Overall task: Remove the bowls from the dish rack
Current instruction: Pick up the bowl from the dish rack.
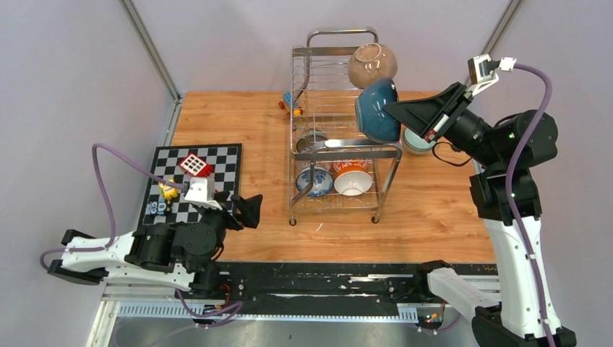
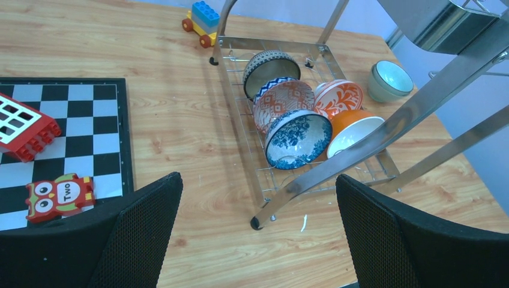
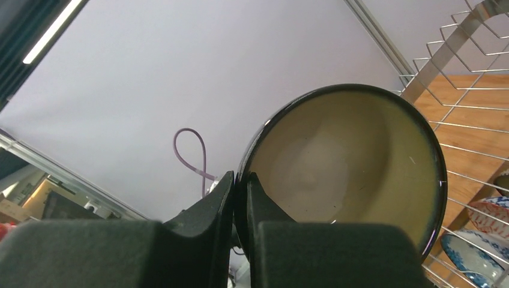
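Observation:
The chrome dish rack (image 1: 336, 90) stands mid-table. My right gripper (image 1: 390, 110) is shut on the rim of a dark teal bowl (image 1: 377, 110), held on edge at the upper tier's right side; in the right wrist view its fingers (image 3: 223, 198) pinch that bowl (image 3: 348, 162), whose inside is beige. A speckled brown bowl (image 1: 372, 65) rests on the upper tier. The lower tier holds dark striped (image 2: 270, 69), red patterned (image 2: 282, 102), blue-white (image 2: 298, 139) and orange-white (image 2: 354, 129) bowls. My left gripper (image 1: 249, 210) is open and empty, raised to the left of the rack's front left leg (image 2: 270, 210).
Mint green bowls (image 1: 416, 142) sit stacked on the table right of the rack. A chequered board (image 1: 217, 163) at the left carries a red block (image 1: 195, 165) and small toy blocks (image 1: 168, 191). A toy train (image 1: 291, 105) lies behind the rack's left side.

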You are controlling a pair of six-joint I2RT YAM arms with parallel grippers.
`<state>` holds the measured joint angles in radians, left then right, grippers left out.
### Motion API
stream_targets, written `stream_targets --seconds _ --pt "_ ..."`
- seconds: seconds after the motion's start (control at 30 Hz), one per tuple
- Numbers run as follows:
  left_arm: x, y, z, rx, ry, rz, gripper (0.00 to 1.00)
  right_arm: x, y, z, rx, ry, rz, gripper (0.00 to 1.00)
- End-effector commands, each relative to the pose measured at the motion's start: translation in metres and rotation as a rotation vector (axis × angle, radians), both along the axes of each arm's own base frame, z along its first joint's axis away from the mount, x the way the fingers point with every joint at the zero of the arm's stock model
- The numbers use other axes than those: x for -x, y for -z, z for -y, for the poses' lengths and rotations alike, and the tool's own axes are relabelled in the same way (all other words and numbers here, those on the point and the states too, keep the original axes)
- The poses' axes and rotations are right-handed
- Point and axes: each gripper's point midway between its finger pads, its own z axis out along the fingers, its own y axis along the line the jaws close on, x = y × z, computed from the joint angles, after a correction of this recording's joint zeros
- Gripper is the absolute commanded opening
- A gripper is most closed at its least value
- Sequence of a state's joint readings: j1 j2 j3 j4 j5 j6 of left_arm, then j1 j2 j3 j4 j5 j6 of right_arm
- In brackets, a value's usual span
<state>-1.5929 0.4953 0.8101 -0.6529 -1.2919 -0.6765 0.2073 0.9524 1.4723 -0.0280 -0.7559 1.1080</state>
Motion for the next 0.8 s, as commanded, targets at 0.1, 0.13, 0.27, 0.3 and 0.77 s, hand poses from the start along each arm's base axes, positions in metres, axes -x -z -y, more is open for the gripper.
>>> stream_targets --seconds 0.1,0.13,0.27,0.3,0.77 --pt "-0.002 -0.012 -0.008 0.023 -0.019 0.006 1.0 0.051 -0.015 0.006 0.084 0.013 0.167 0.03" --pt "-0.001 -0.013 -0.007 0.023 -0.017 0.006 1.0 0.054 -0.012 0.007 0.103 0.02 0.174 0.03" --pt "-0.001 -0.018 -0.003 0.014 -0.007 0.006 1.0 0.065 0.002 0.008 0.155 0.009 0.178 0.03" --pt "-0.001 -0.02 -0.001 0.01 -0.005 0.007 1.0 0.069 0.005 0.008 0.166 0.001 0.183 0.03" --pt "0.004 -0.008 0.018 -0.01 0.031 -0.022 1.0 0.092 0.083 0.024 0.402 0.055 0.217 0.02"
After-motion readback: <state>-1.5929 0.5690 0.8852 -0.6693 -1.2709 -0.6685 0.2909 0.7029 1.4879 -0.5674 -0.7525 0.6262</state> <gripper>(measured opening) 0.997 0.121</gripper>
